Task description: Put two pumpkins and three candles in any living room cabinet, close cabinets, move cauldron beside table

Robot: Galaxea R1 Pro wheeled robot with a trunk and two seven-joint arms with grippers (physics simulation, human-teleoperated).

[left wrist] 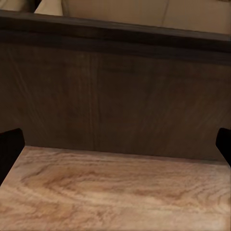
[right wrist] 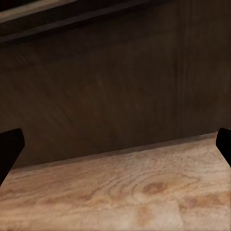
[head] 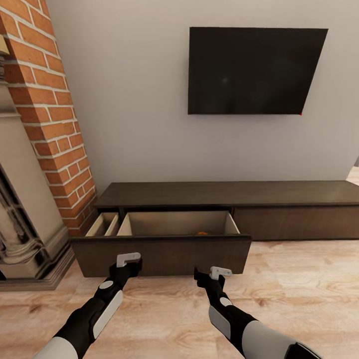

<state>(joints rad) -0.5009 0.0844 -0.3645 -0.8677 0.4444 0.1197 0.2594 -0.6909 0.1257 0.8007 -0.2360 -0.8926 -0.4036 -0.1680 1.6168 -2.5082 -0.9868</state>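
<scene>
The long dark-brown cabinet (head: 224, 193) stands against the wall with its left drawer (head: 164, 254) pulled out over the floor. A sliver of orange, one pumpkin (head: 202, 233), peeks above the drawer's front edge; the rest of the inside is hidden. My left gripper (head: 128, 259) hangs open just in front of the drawer front (left wrist: 115, 96), its fingers (left wrist: 9, 144) spread wide. My right gripper (head: 219, 272) is open too, low before the same front (right wrist: 115, 86). The candles, cauldron and table are out of view.
A stone fireplace (head: 20, 219) with a brick chimney (head: 50, 99) stands close at the left, beside the open drawer. A black TV (head: 252, 70) hangs on the wall above the cabinet. Light wood floor (head: 299, 299) spreads to the right.
</scene>
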